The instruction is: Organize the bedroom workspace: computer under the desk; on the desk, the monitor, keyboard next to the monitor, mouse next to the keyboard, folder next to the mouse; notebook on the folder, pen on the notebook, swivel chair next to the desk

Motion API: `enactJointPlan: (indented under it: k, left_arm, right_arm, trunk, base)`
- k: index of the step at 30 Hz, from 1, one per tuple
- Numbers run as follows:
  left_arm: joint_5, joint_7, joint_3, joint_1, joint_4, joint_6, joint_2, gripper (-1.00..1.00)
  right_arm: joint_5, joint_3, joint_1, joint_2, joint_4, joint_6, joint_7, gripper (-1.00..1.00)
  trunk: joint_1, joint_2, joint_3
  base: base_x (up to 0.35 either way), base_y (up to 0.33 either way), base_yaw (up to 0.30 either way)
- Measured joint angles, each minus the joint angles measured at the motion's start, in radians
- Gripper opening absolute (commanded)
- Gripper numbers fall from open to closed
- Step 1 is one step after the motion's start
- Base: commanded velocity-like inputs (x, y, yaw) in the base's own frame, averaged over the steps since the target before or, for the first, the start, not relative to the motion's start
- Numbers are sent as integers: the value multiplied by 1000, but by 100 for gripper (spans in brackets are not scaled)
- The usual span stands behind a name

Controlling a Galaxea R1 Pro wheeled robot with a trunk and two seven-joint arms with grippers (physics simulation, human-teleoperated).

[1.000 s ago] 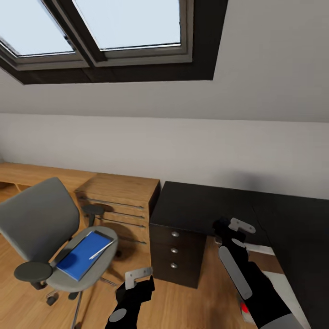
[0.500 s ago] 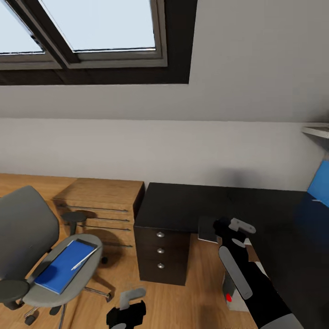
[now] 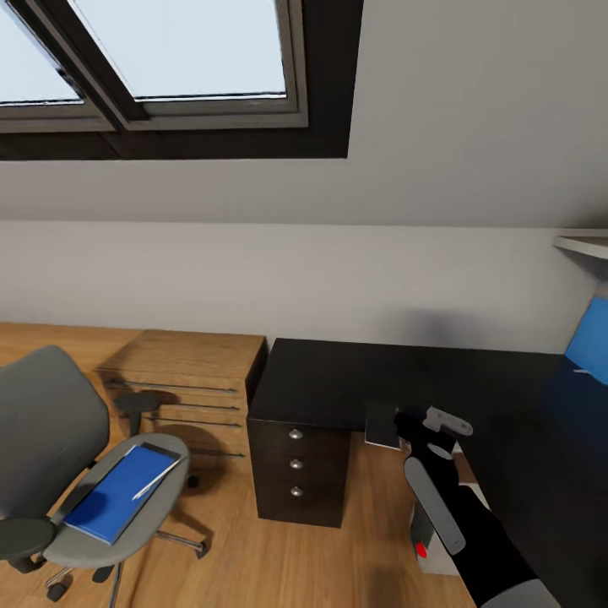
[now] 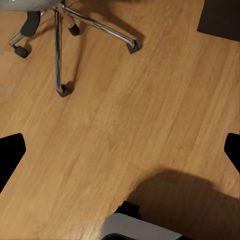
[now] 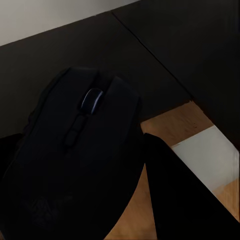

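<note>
Sloped grey walls and a skylight frame the black desk (image 3: 371,380), where my right gripper (image 5: 92,167) hangs at its front edge, clamped on the mouse (image 5: 82,150). If I let go too early it drops to the floor, not the desktop. My left gripper's (image 4: 120,150) fingers are spread apart over bare floor.

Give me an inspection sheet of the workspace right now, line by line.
Surface: black desk, a small flat thing at its front edge beside the right gripper.
Job's things: blue folder lies on the swivel chair seat, pen on top, dark notebook corner showing under the pen's far end; mouse held in the right gripper; light-grey computer on the floor by the desk.
Clutter: only the small flat thing on the desk.
Grippers: right gripper shut on the mouse at the desk's front edge; left gripper fingers apart over the wood floor.
Cables: nothing seen.
Surroundings: light-wood cabinet, skylight, blue panel.
</note>
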Motion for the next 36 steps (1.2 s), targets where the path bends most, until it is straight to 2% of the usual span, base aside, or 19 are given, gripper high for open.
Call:
enactJointPlan:
  k: [6, 11, 17, 33, 36]
  left_arm:
    - [-1, -3, 1, 0, 5, -11, -1, 100]
    - [-2, -3, 4, 0, 7, -66, -1, 100]
    - [-3, 0, -3, 0, 7, -97, -4, 100]
    - [-1, 1, -5, 0, 7, -97, -4, 100]
    - [-1, 1, -5, 0, 7, -97, -4, 100]
  right_arm:
    - [1, -2, 0, 2, 24, -2, 0, -100]
    - [2, 1, 0, 3, 34, -12, 0, -100]
    - [3, 3, 0, 4, 35, -14, 0, -100]
    - [4, 4, 0, 6, 74, -35, 2, -100]
    - [5, 4, -1, 6, 105, -40, 3, -100]
  trunk:
    - [0, 0, 4]
    - [0, 0, 8]
    - [0, 0, 12]
    - [0, 0, 24]
    - [0, 0, 26]
  base:
    - [0, 0, -213]
    - [0, 0, -255]
    - [0, 0, -259]
    - [0, 0, -261]
    - [0, 0, -269]
